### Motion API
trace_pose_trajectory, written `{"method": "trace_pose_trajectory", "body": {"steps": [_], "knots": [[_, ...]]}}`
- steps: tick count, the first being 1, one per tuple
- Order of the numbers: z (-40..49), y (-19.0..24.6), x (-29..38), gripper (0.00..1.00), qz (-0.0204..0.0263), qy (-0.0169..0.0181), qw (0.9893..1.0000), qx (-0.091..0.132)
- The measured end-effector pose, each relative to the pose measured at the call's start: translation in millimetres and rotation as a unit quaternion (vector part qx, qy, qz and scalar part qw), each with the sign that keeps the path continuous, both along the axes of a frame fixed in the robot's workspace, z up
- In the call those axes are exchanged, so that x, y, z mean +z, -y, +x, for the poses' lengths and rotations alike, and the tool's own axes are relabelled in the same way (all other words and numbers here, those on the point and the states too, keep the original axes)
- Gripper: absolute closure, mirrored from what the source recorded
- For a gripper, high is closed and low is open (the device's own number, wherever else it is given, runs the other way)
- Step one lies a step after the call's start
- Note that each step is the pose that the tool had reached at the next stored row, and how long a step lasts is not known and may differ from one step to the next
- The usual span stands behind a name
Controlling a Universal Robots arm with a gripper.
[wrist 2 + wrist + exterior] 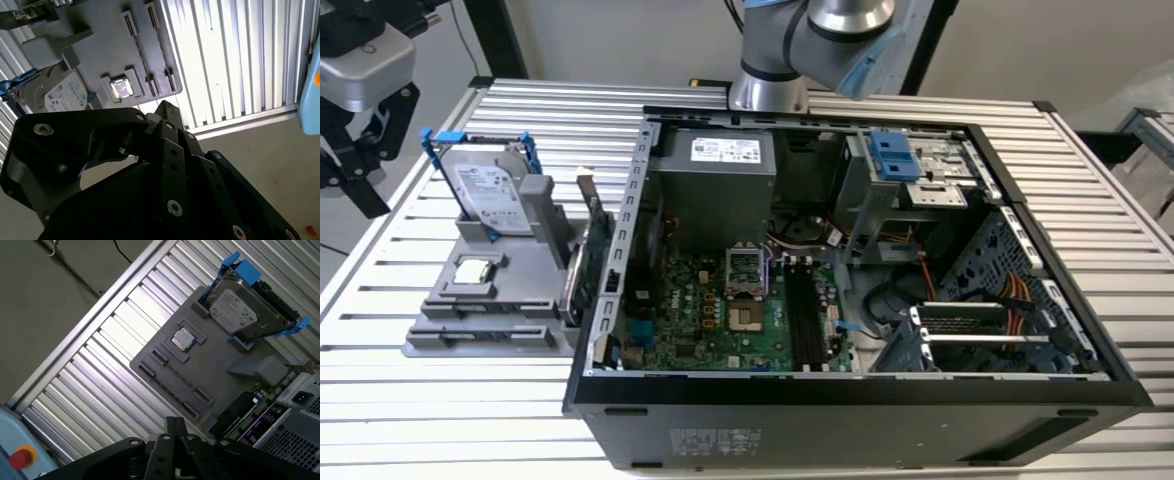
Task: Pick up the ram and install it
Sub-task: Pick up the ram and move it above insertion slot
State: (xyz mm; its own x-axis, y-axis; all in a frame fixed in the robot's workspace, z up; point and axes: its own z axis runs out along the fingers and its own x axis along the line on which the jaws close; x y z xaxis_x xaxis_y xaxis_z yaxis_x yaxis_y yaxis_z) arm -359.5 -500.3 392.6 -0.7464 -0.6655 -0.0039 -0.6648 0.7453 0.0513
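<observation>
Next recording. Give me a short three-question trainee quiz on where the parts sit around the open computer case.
1. True or false: the silver hard drive in a blue frame stands upright in the grey plastic holder.
2. Short answer: in the exterior view, on which side of the open black computer case does the holder sit?
3. Multiple choice: the small square silver processor chip lies
A) inside the case
B) flat on the holder
C) on top of the hard drive

Key: 1 true; 2 the exterior view's left; 3 B.
</observation>
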Motion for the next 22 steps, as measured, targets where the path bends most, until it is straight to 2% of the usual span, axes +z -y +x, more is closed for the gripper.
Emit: {"method": "trace_pose_trajectory", "body": {"steps": [18,22], "knots": [[0.0,0.0,0.0,1.00,0.0000,0.0000,0.9994,0.035],[0.0,0.0,0.0,1.00,0.0000,0.0000,0.9993,0.036]]}}
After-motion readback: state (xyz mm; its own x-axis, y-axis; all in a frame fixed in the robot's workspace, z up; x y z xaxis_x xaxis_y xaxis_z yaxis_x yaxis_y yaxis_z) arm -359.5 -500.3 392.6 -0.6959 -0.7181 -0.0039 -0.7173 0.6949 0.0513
